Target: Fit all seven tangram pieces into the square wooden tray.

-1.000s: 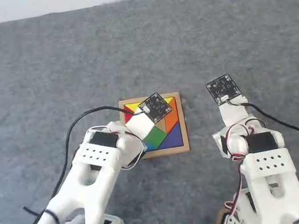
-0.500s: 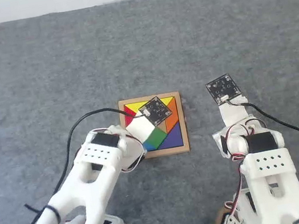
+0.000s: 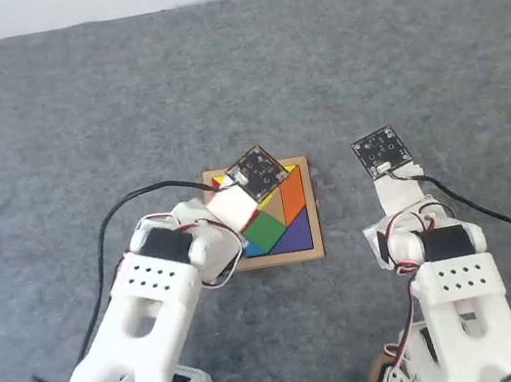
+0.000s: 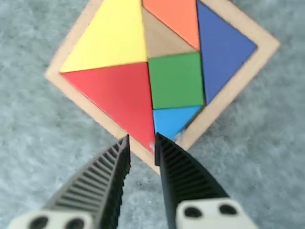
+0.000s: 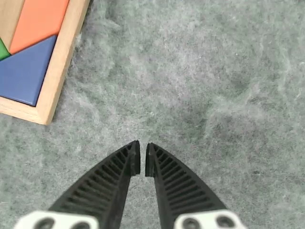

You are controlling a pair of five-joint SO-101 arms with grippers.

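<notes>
Surface: bench (image 3: 45,119) covered in grey felt. A pale strip runs along the top edge of the high view.

Item: square wooden tray (image 3: 316,240) at the centre of the high view, flat, with its sides parallel to the frame edges. Being square, it has no long axis. It appears corner-on in the left wrist view.

Contents, all flat inside the rim:
- yellow triangle (image 4: 112,40) and red triangle (image 4: 119,93), each with its long side along a tray edge and its right-angle tip pointing to the tray's middle
- green square (image 4: 175,80)
- light blue triangle (image 4: 172,119)
- dark blue triangle (image 4: 221,50), with its right angle in a tray corner
- orange piece (image 4: 176,16)
- tan triangle (image 4: 162,40)

Left pincer (image 4: 141,143): narrowly spread and pinching nothing, over the tray corner beside the red triangle.

Right pincer (image 5: 142,164): pressed together and empty, over bare felt to the right of the tray.
</notes>
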